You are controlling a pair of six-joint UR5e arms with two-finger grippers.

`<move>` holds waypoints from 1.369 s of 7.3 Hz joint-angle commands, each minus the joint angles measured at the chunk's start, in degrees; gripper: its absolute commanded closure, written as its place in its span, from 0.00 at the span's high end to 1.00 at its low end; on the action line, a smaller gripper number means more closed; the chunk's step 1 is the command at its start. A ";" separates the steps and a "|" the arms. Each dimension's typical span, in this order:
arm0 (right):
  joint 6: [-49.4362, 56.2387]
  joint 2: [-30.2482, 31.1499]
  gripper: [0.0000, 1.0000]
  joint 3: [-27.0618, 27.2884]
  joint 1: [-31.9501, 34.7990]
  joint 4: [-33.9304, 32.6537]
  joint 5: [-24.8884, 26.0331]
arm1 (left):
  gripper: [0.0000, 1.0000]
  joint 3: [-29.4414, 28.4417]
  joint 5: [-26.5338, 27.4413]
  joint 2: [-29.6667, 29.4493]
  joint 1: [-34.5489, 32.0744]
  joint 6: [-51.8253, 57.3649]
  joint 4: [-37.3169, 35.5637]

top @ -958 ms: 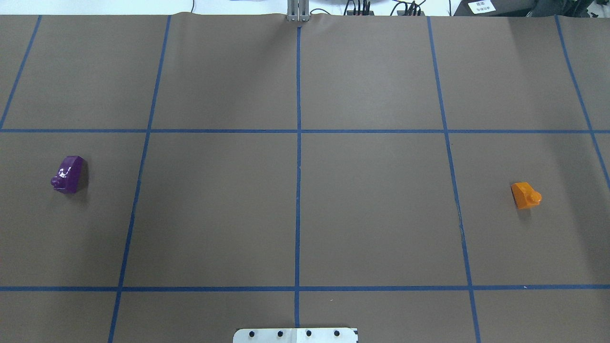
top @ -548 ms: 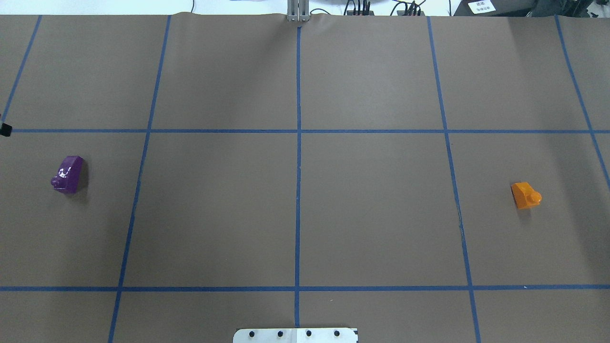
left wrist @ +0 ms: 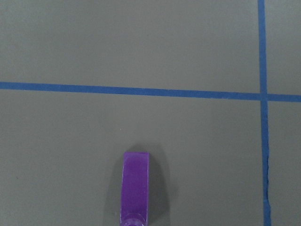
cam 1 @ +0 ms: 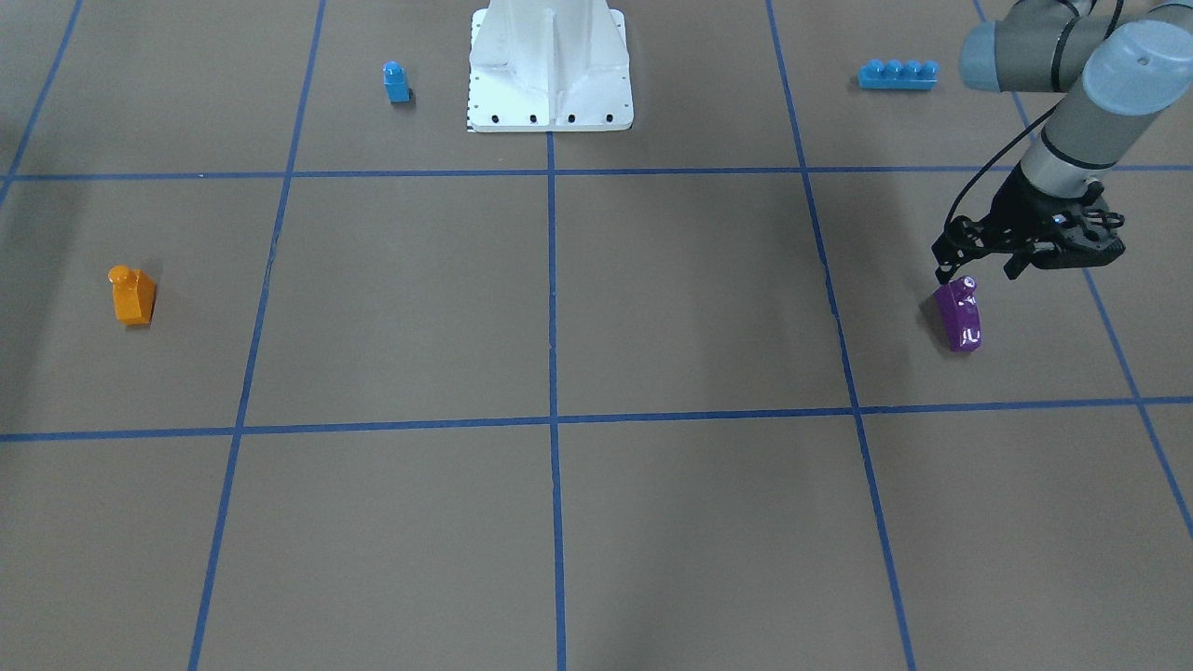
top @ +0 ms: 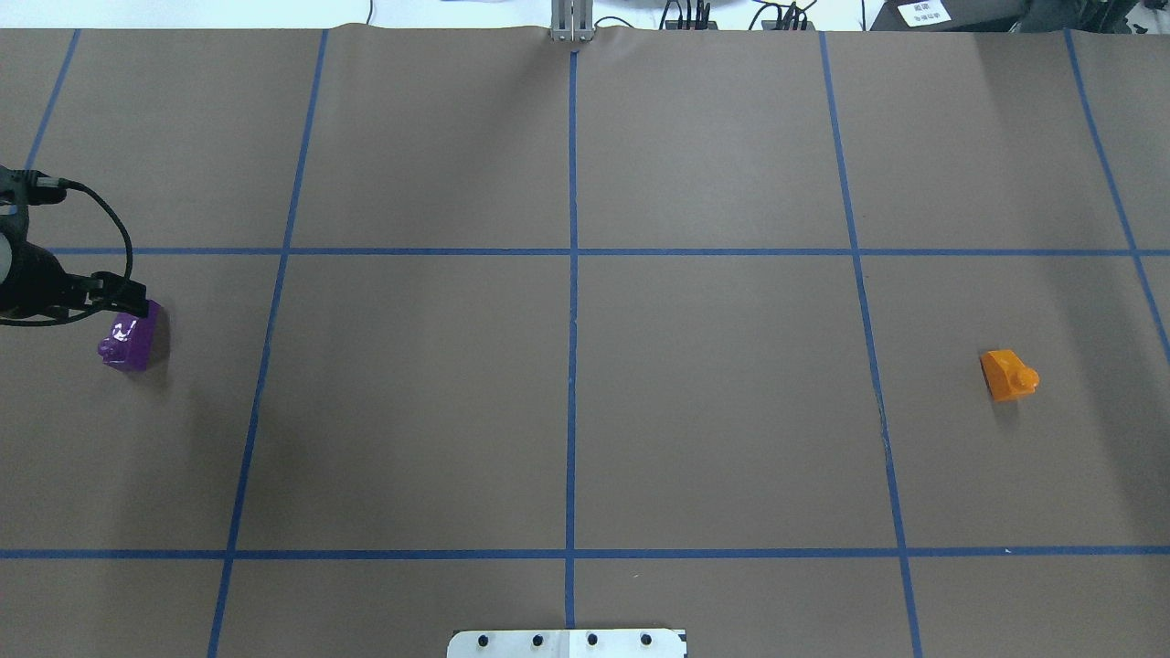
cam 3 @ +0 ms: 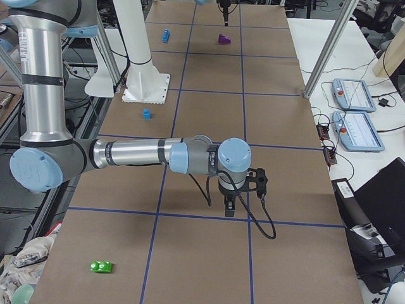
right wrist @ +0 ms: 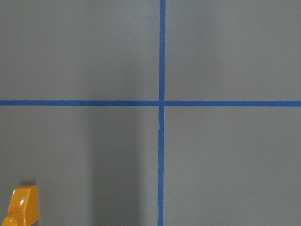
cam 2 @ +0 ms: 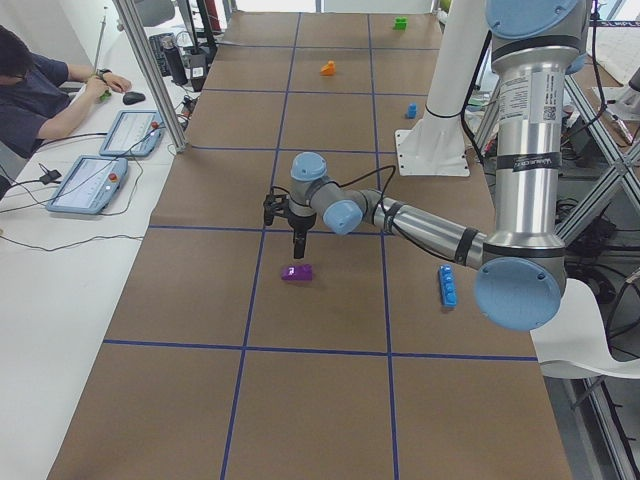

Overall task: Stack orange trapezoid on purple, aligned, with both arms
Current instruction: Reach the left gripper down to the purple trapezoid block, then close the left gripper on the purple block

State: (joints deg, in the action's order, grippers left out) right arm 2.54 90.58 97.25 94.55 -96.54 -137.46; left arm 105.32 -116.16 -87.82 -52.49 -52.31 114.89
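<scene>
The purple block (top: 130, 334) lies on its side at the table's left; it also shows in the front view (cam 1: 960, 317) and the left wrist view (left wrist: 135, 188). My left gripper (cam 1: 979, 272) hangs just above and behind the block's far end, jaws apart and empty. The orange trapezoid (top: 1008, 375) lies on its side at the right, stud pointing right, and shows at the bottom left of the right wrist view (right wrist: 21, 207). My right gripper (cam 3: 229, 206) shows only in the exterior right view, high over the table; I cannot tell whether it is open or shut.
A small blue one-stud block (cam 1: 396, 82) and a long blue four-stud brick (cam 1: 897, 75) sit near the white robot base (cam 1: 550, 65). A green block (cam 3: 101, 266) lies at the table's right end. An operator with tablets sits at the far table edge.
My left gripper has come into the overhead view from the left edge and now reaches the purple block's far end. Both blocks have stayed put.
</scene>
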 commanded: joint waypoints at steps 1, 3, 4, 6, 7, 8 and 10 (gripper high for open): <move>-0.08 -0.31 1.00 -0.04 -0.06 -0.05 -0.09 | 1.00 -7.30 1.02 0.02 1.16 -0.34 9.36; -0.08 -0.31 1.00 -0.04 -0.06 -0.05 -0.27 | 1.00 -8.11 0.50 0.02 1.16 0.01 9.30; -0.08 -0.31 1.00 -0.13 -0.15 -0.05 -0.27 | 1.00 -9.16 0.50 -0.07 1.60 0.01 9.30; -0.08 -0.31 1.00 -0.13 -0.68 -0.05 -0.18 | 0.99 -10.05 0.58 -0.07 3.35 0.01 9.22; -0.08 -0.31 1.00 -0.13 -0.68 -0.05 -0.27 | 0.99 -10.05 0.50 -0.07 3.62 0.01 9.30; -0.16 -0.31 1.00 -0.13 -0.68 -0.05 -0.27 | 0.61 -9.96 0.41 -0.07 3.62 -0.07 9.22; -0.16 -0.31 1.00 -0.05 -0.68 -0.05 -0.27 | 0.00 -10.14 0.41 0.10 3.62 -0.07 8.95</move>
State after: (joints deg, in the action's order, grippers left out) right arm 2.38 90.26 97.13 93.87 -96.59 -137.72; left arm 95.27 -115.74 -87.81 -48.91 -52.37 123.94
